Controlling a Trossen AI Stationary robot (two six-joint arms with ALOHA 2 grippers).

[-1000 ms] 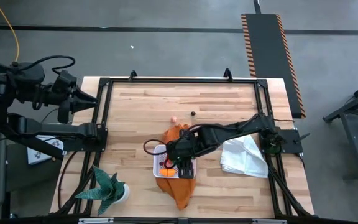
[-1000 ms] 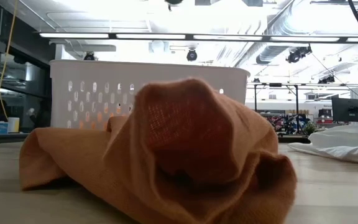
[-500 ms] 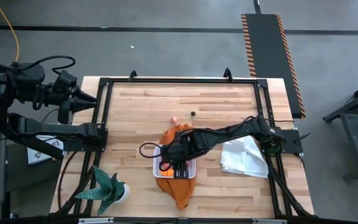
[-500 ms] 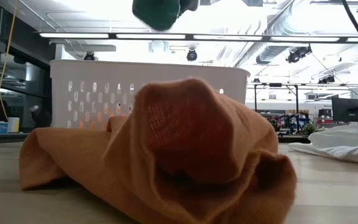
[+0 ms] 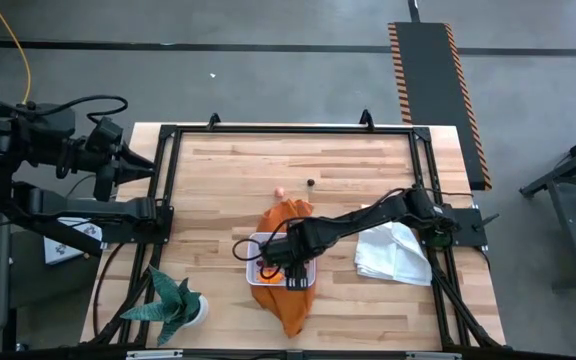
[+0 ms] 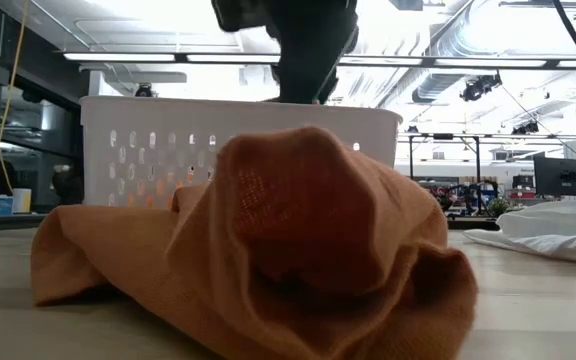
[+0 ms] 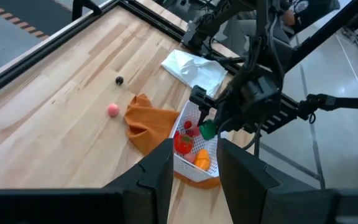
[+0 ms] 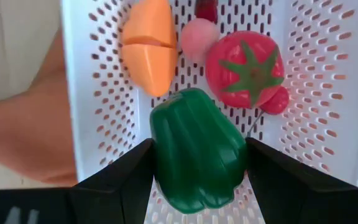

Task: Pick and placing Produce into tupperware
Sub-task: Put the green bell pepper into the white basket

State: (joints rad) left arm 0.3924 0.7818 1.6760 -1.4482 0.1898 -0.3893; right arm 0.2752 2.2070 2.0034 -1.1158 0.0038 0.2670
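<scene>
Right wrist view: 1 green pepper (image 8: 196,151), 1 tomato (image 8: 245,70) (2 orange pieces (image 8: 148,48)).

In the low view the orange cloth (image 6: 268,240) fills the foreground and hides most of the white container (image 6: 148,150) behind it; only the slotted wall shows, and the produce inside appears merely as orange and red glints through the slots. The right arm comes down from that picture's top edge, and its jaw tips are out of sight behind the container wall. From above, the right gripper (image 5: 286,262) covers much of the container, and the pieces under it cannot be told apart. The small dark object (image 5: 310,183) on the tabletop (image 5: 368,165) is too tiny to identify. In the right wrist view the green pepper (image 8: 196,149) hides part of the container's base.
</scene>
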